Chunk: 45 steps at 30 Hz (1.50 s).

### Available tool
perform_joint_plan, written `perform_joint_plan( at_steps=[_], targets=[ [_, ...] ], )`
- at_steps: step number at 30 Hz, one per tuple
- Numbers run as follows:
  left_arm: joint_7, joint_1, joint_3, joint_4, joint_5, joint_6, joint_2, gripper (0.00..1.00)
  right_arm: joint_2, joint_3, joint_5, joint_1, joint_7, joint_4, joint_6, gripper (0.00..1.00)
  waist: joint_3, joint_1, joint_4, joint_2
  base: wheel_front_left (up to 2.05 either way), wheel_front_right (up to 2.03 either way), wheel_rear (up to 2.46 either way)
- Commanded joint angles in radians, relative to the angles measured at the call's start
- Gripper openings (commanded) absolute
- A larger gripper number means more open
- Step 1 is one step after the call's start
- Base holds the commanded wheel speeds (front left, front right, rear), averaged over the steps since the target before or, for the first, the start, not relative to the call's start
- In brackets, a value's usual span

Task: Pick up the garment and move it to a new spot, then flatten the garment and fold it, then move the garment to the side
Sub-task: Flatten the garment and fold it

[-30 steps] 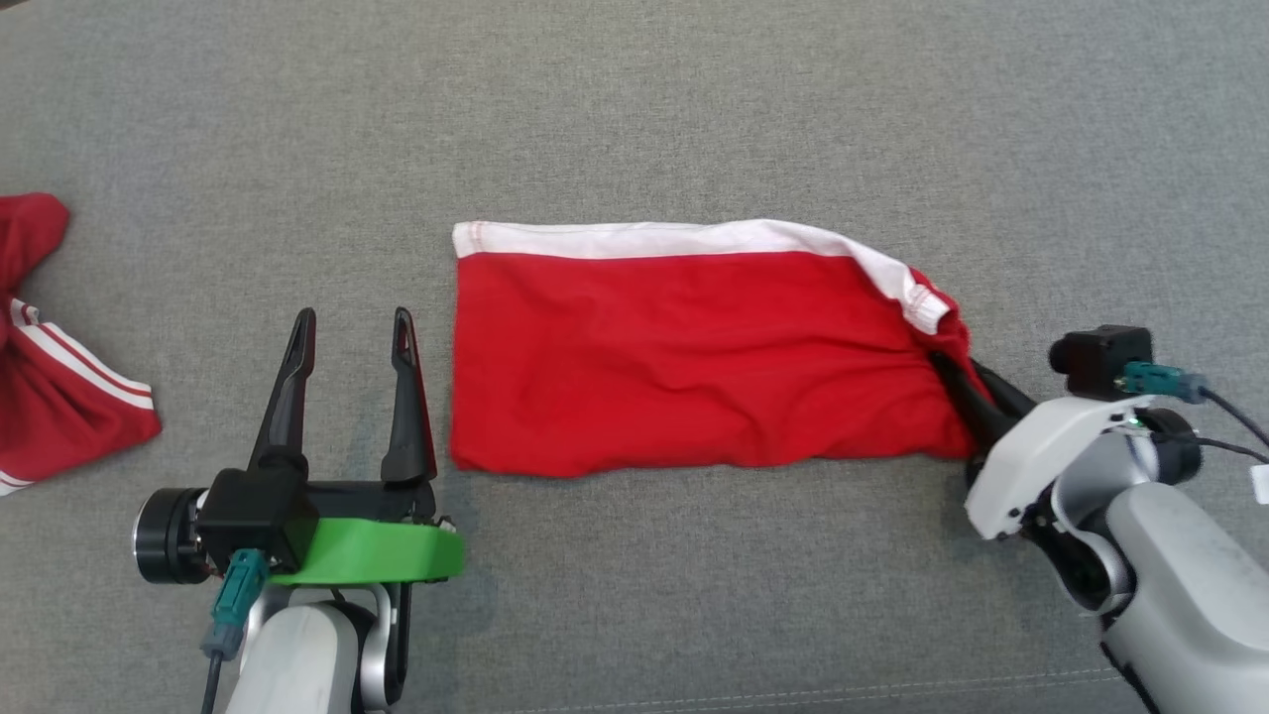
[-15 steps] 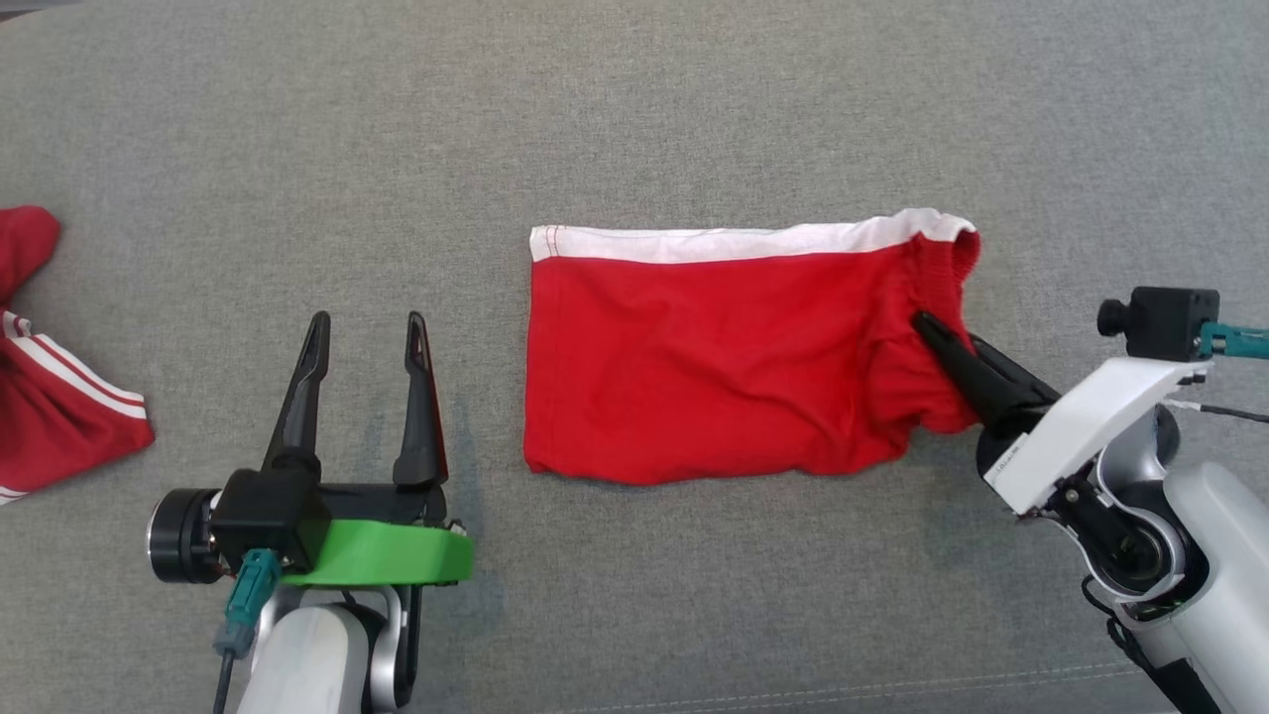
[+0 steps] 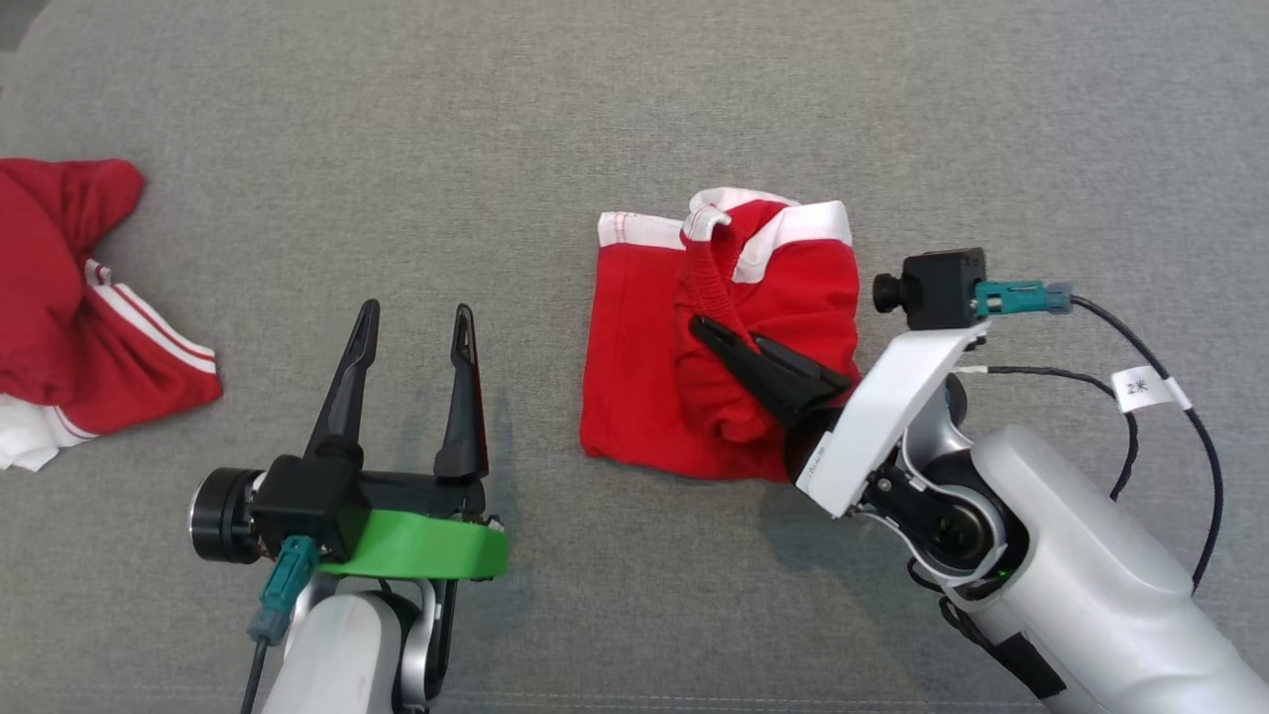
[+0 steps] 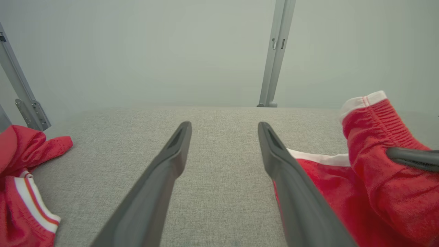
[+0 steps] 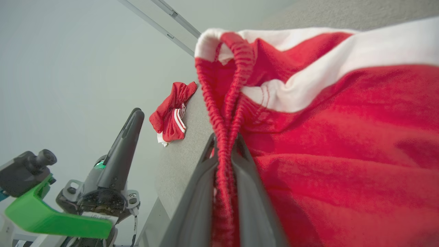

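The garment (image 3: 644, 387) is a pair of red shorts with white trim, lying on the grey cloth surface (image 3: 634, 119) with its right part lifted and doubled over toward the left. My right gripper (image 3: 706, 330) is shut on the ribbed red waistband (image 5: 224, 113), which runs up between its two fingers in the right wrist view. The raised fold (image 4: 374, 137) hangs above the flat part (image 4: 329, 192) in the left wrist view. My left gripper (image 3: 414, 325) stands open and empty to the left of the shorts, a short way off its left edge.
A second red garment (image 3: 69, 297) with white stripes lies crumpled at the far left, also in the left wrist view (image 4: 20, 178). Grey metal frame posts (image 4: 274, 51) stand behind the surface's far edge.
My right gripper has carried the shorts' right end up and leftward over the rest, halving their spread. The head camera has shifted; the left gripper has stayed open.
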Motion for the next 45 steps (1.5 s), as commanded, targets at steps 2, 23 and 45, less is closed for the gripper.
perform_joint_plan(
  at_steps=[2, 23, 45],
  targets=[
    [-0.007, -0.021, -0.008, -0.001, -0.010, -0.002, -0.002, 1.00, 0.007, 0.028, -0.026, -0.030, -0.020, 0.065, 0.000, 0.00, 0.023, 0.0000, 0.060, -0.0001, 0.00, 0.00, 0.00],
    [-0.007, -0.026, 0.010, 0.010, 0.028, 0.019, -0.002, 1.00, -0.091, 0.138, -0.263, -0.078, -0.446, 0.109, 0.000, 1.00, -0.005, 0.0000, 0.013, -0.0001, 0.00, 0.00, 0.00],
    [0.038, 0.039, 0.094, 0.049, -0.004, 0.014, 0.093, 1.00, 0.009, -0.516, -0.778, 0.338, -0.482, -0.009, 0.000, 1.00, -0.128, 0.0000, -0.094, -0.0001, 0.00, 0.00, 0.00]
  ],
)
